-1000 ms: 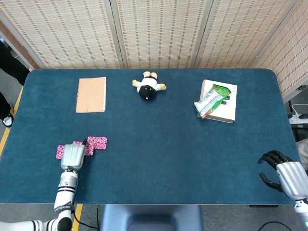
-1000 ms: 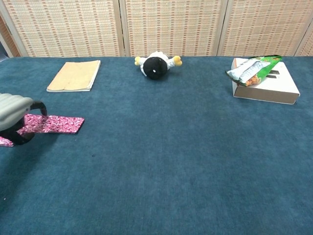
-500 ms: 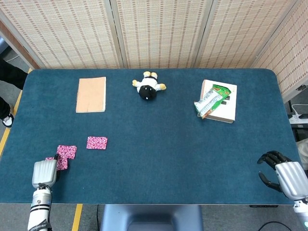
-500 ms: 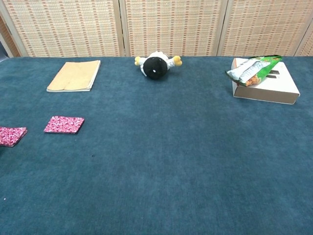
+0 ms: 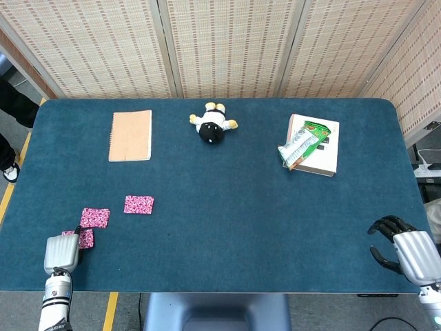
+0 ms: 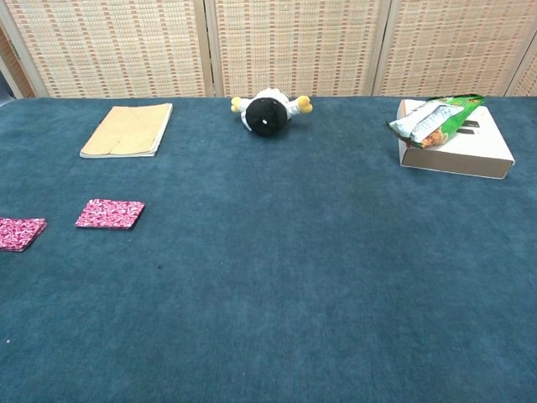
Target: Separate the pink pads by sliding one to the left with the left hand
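Note:
Three pink patterned pads lie apart at the table's front left. One pad [image 5: 138, 204] [image 6: 110, 213] is furthest right, and a second pad [image 5: 95, 217] [image 6: 18, 232] lies to its left. A third pad [image 5: 84, 238] sits nearer the front edge, partly hidden under my left hand [image 5: 62, 254]. That hand shows its grey back and a dark finger at its right edge, and it is out of the chest view. My right hand [image 5: 403, 249] hangs at the front right edge, dark fingers loosely curved and apart, holding nothing.
A tan notebook [image 5: 130, 135] lies at the back left and a black-and-white plush toy [image 5: 213, 125] at the back middle. A white box [image 5: 318, 157] carrying a green snack bag [image 5: 302, 143] sits at the back right. The dark blue table [image 5: 241, 227] ends just below my left hand.
My left hand swept left and toward the front edge, uncovering the pads. They now lie separated, the lowest having shifted well left and toward the front edge with the hand. The right hand is still.

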You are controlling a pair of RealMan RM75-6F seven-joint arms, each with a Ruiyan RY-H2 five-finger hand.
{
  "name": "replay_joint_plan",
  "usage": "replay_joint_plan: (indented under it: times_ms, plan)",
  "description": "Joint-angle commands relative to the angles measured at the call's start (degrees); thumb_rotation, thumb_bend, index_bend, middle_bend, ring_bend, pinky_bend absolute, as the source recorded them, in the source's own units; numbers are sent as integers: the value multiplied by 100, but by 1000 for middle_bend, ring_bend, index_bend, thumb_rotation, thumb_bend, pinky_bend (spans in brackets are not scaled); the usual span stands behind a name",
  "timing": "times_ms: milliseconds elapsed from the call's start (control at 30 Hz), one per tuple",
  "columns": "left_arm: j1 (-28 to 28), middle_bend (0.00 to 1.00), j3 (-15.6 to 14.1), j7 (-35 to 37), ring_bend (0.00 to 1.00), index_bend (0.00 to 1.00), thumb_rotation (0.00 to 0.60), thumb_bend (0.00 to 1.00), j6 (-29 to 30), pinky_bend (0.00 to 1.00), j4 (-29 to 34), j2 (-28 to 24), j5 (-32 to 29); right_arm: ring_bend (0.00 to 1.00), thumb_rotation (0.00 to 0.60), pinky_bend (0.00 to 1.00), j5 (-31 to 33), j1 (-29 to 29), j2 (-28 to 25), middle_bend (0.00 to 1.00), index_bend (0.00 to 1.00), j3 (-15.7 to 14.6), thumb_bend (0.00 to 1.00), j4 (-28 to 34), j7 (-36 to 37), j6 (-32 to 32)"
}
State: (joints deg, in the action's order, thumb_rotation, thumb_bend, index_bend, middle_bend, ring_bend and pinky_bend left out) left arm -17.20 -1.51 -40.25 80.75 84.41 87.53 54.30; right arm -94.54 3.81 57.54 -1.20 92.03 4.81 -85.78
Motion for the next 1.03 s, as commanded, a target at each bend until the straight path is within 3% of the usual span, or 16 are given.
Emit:
replay_joint_plan:
  times_ms: [33,300,433,633,733,800,900,1033]
  plan:
    - [32,1000,26,-39,1000,235,600,385,-46,1000,-46,30,-3,253,600,487,-4,1,2,365,453,-2,232,0,-5,2]
    - [105,1000,107,-113,1000,195,600,369,-122,1000,-40,39,20,253,600,487,-6,2,8,365,453,-9,232,-2,-23,11]
    - [150,1000,123,-124,1000,182,600,367,-3,1000,284,-111,182,253,600,487,-10,2,7,365,453,-10,232,-2,-19,6]
    - [220,982,-39,562,1000,261,600,361,596,1000,1080,-729,1676,253,600,487,-15,5,15,365,453,-11,232,-9,-23,9]
    - [210,795,-143,1189,865,285,600,358,703,908,1070,-1074,2410,253,600,487,-7,14,18,365,453,-7,231,-10,-33,24]
    - [204,557,-232,1626,582,247,600,357,606,684,1044,-1332,2671,253,600,487,9,19,26,365,453,1,232,-12,-43,34]
    - [243,320,-350,2221,353,155,600,358,557,403,830,-1574,2994,253,600,487,37,31,49,365,453,11,233,-9,-96,66]
    - [415,271,-404,2528,314,115,600,357,716,369,517,-1586,3211,253,600,487,59,40,94,365,453,6,232,1,-229,115]
